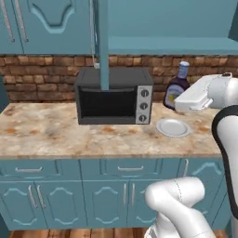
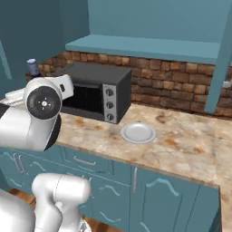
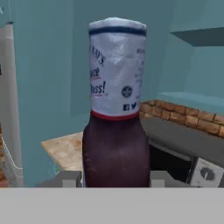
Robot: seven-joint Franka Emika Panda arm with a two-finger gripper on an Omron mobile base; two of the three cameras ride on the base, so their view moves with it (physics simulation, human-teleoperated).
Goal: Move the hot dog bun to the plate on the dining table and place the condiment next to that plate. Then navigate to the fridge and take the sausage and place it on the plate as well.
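The condiment (image 3: 114,109) is a dark purple-brown bottle with a white-labelled neck, and it stands upright between my fingers (image 3: 70,178). My gripper (image 3: 114,180) is shut on its lower body. In the left base view the condiment (image 1: 177,85) is at the back right of the wall counter, with my gripper (image 1: 182,101) against its right side. From the right base view, just the condiment's cap (image 2: 32,66) rises behind my arm. I cannot tell whether it rests on the counter or is lifted. The hot dog bun, the plate, the dining table and the sausage are out of view.
A dark toaster oven (image 1: 114,96) stands mid-counter against the brick wall. A small all-white plate (image 1: 173,127) lies on the marbled wall counter (image 1: 42,132) right of it. Teal cabinets hang above. A tall grey panel (image 3: 8,105) edges the hand view.
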